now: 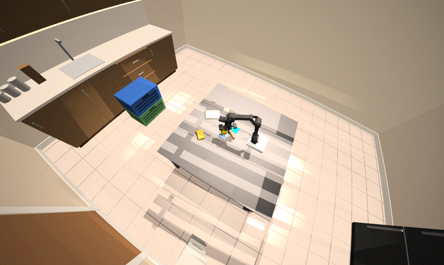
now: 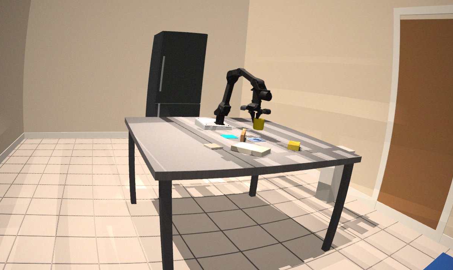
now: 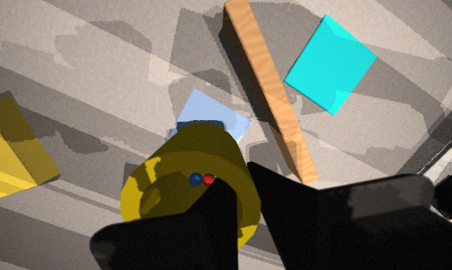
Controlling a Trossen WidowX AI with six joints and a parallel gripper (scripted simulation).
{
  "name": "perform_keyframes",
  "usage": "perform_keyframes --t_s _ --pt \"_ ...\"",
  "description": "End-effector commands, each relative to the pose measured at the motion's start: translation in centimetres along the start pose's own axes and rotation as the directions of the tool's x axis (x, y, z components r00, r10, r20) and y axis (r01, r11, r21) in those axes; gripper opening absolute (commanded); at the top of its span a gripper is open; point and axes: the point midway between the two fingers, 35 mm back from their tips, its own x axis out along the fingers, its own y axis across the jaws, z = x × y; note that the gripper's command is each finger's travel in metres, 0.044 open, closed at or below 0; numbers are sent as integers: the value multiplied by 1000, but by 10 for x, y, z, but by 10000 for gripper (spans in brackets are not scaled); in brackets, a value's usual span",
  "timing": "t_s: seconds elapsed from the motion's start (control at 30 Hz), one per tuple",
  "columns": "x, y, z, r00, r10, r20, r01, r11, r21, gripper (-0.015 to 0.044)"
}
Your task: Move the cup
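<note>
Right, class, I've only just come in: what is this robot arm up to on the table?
The arm's claw is shut on the wall of a yellow cup and holds it in the air above the pale blue pad. A blue marble and a red marble lie inside the cup. The cyan pad lies bare beyond an upright wooden bar, which stands between the two pads. The cup hangs roughly upright.

Your top view looks down from far; exterior faces the table (image 2: 174, 157) sidelong; wrist looks close. All share the tabletop.
</note>
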Motion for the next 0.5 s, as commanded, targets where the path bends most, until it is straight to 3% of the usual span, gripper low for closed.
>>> perform_keyframes --t_s 0.0,0.47 --pt "-7 0 0 1000 7 -2 -7 1000 -3 0" --pt "-3 -1 0 1000 1 1 -1 1000 0 0"
